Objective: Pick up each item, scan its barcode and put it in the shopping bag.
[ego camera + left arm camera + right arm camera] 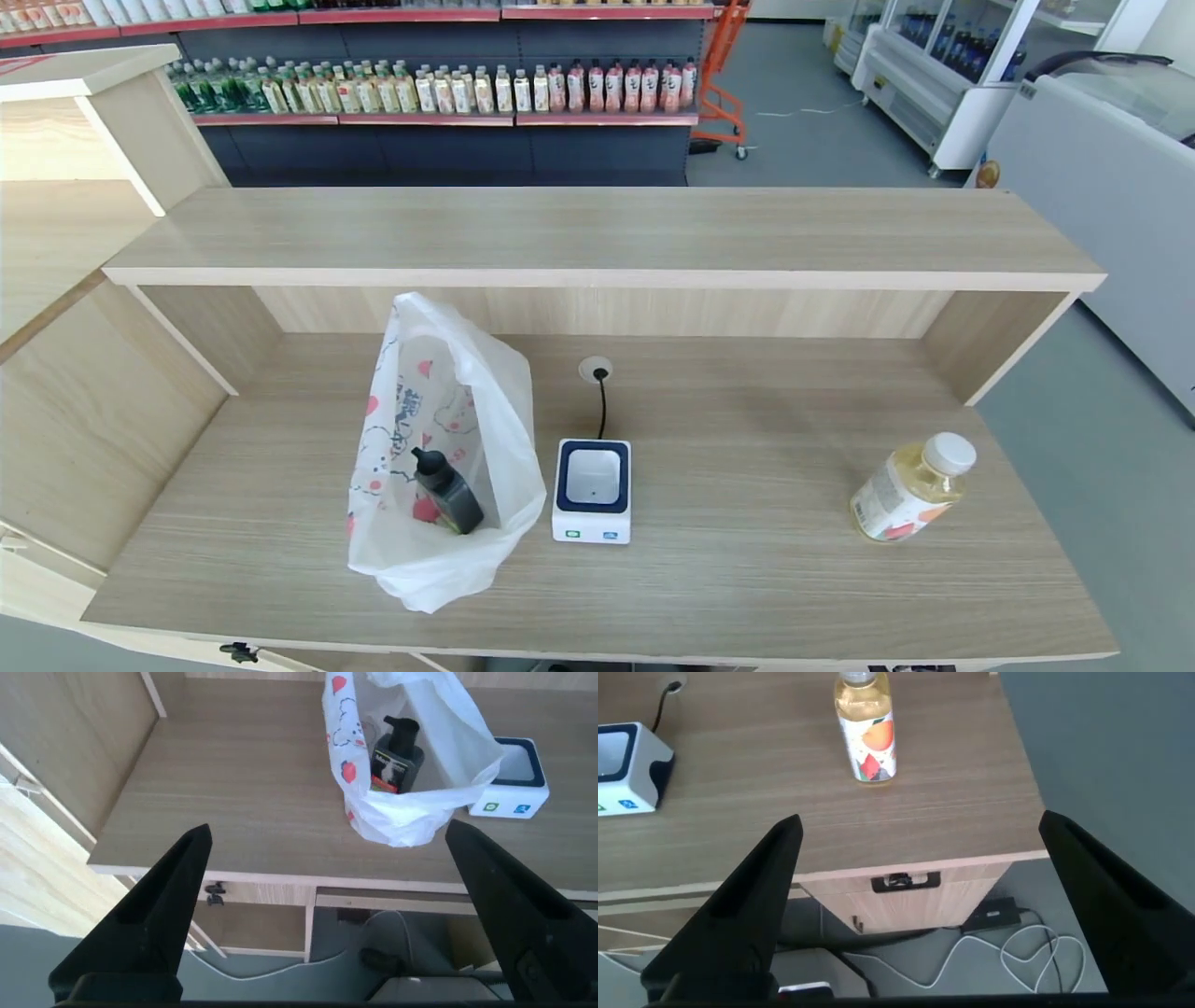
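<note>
A white patterned shopping bag (pixel 439 457) (pixel 411 756) stands open on the left of the wooden counter (pixel 728 560), with a black pump bottle (pixel 448 490) (pixel 396 758) inside it. Just right of the bag sits the white and blue barcode scanner (pixel 592 490) (pixel 512 779) (pixel 626 770). A clear bottle of yellow drink with a white cap (pixel 913 487) (pixel 866 730) stands at the counter's right end. My left gripper (pixel 327 905) is open, held above and in front of the counter's edge near the bag. My right gripper (pixel 920 905) is open too, in front of the edge near the drink bottle.
A raised wooden shelf (pixel 597 233) spans the back of the counter, with side walls at both ends. The scanner's black cable (pixel 601 401) runs to a hole in the counter. Drawer fronts with a latch (pixel 898 882) lie under the edge. Store shelves and freezers stand behind.
</note>
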Controlling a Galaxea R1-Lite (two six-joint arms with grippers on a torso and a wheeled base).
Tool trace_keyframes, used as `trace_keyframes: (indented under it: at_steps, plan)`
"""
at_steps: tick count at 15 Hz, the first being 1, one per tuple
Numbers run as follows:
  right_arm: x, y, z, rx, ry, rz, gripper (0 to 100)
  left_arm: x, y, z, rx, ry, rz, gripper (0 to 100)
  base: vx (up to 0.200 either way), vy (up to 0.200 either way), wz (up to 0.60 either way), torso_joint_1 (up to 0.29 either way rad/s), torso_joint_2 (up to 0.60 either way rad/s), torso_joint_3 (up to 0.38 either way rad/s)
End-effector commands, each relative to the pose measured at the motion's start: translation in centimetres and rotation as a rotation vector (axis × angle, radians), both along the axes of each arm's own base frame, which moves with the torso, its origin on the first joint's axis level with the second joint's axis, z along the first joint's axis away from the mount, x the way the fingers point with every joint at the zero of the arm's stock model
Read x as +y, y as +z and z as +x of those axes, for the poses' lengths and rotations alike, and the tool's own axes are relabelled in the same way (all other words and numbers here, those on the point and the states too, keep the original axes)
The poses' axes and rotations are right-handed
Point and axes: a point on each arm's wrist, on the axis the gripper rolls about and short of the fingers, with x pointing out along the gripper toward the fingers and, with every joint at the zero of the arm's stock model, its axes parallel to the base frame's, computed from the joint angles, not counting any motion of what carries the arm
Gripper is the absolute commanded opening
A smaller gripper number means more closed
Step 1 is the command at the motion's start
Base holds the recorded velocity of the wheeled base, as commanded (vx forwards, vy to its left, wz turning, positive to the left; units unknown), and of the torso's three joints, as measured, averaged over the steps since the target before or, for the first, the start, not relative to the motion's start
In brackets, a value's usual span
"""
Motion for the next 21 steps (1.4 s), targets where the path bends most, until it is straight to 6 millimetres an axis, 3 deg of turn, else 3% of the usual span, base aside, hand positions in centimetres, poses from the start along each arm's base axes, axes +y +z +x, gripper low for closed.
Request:
trace_keyframes:
  at_steps: [1,3,9,14,15,16,18,20,21]
  plan:
    - [0.0,0.0,0.0,0.006,0.0,0.001,100,0.0,0.0,0.0,0.0,0.0,0.0,100,-0.2,-0.2,0.0,0.017,0.01,0.002]
    - [0.0,0.0,0.0,0.006,0.0,0.001,100,0.0,0.0,0.0,0.0,0.0,0.0,100,-0.2,-0.2,0.0,0.0,0.0,-0.002]
    - [0.0,0.0,0.0,0.006,0.0,0.002,100,0.0,0.0,0.0,0.0,-0.001,0.0,100,0.0,0.0,0.0,0.0,0.0,0.0]
    - [0.0,0.0,0.0,0.004,0.003,0.004,100,0.0,0.0,0.0,0.0,-0.001,0.0,100,0.0,-0.12,0.0,0.003,0.0,0.001]
    - [0.0,0.6,0.0,-0.013,0.018,0.002,100,0.0,0.0,0.0,0.0,-0.001,0.0,100,0.0,0.0,0.0,0.0,0.0,0.0]
    - [0.0,3.6,0.3,-0.007,0.086,0.009,100,0.0,0.0,0.0,0.0,-0.001,0.0,100,0.0,0.0,0.0,0.0,0.0,0.0]
    - [-0.1,10.0,4.6,0.129,0.087,0.021,100,0.0,0.0,0.0,0.0,-0.001,0.0,100,0.0,0.0,0.0,0.0,0.0,0.0]
    - [-0.2,12.3,9.6,0.25,0.069,0.027,100,0.0,0.0,0.0,0.0,-0.001,0.0,100,0.0,0.0,0.0,0.0,0.0,0.0]
    - [-0.6,12.1,14.1,0.343,0.036,0.035,100,0.0,0.0,0.0,0.0,-0.001,0.0,100,0.0,0.0,0.0,0.0,0.0,0.0]
